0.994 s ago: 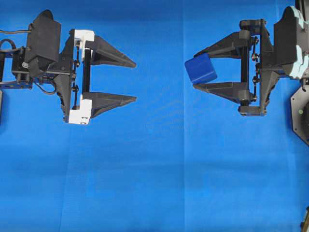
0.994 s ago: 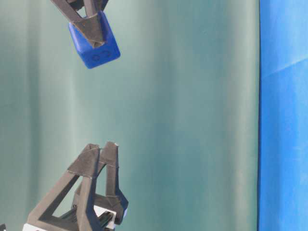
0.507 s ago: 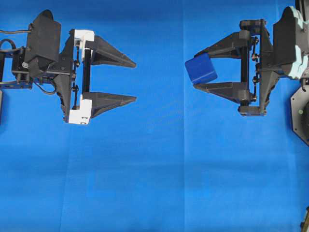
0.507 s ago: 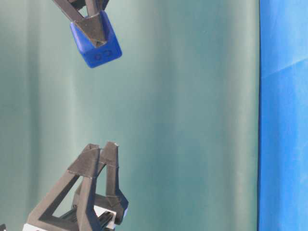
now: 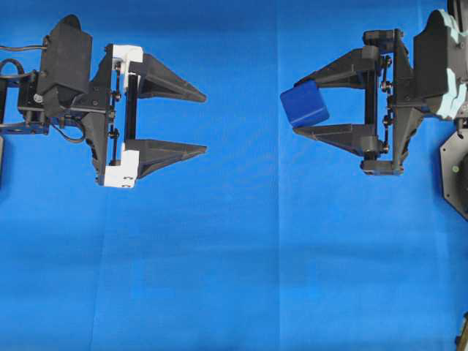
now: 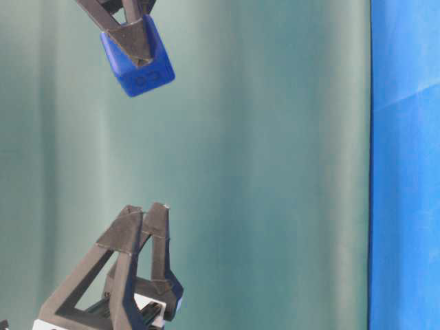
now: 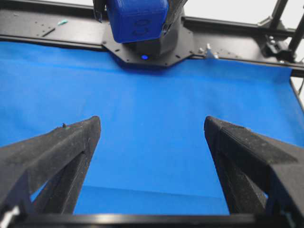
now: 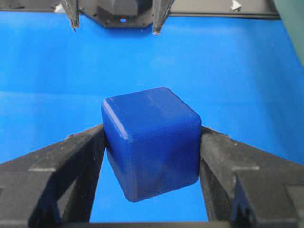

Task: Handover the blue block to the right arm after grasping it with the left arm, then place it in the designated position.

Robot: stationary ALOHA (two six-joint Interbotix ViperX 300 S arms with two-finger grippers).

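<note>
The blue block point(image 5: 304, 104) is a dark navy cube with rounded edges, clamped at the fingertips of my right gripper point(image 5: 295, 105) above the blue cloth. The right wrist view has the blue block point(image 8: 151, 142) tilted, pressed by a finger on each side. The table-level view shows the blue block point(image 6: 141, 62) hanging high at the top left. My left gripper point(image 5: 204, 123), with white plates at its base, stands open and empty at the left, its tips pointing toward the block across a wide gap. From the left wrist the blue block point(image 7: 137, 19) appears far ahead, beyond the left gripper point(image 7: 152, 124).
Bright blue cloth point(image 5: 234, 256) covers the table under both arms. A black arm base point(image 5: 455, 172) sits at the right edge. Black frame rails point(image 7: 237, 35) run along the cloth's far side. A green backdrop point(image 6: 275, 172) fills the table-level view.
Both arms stay in place. In the table-level view the block in the right gripper has shifted very slightly to the right.
</note>
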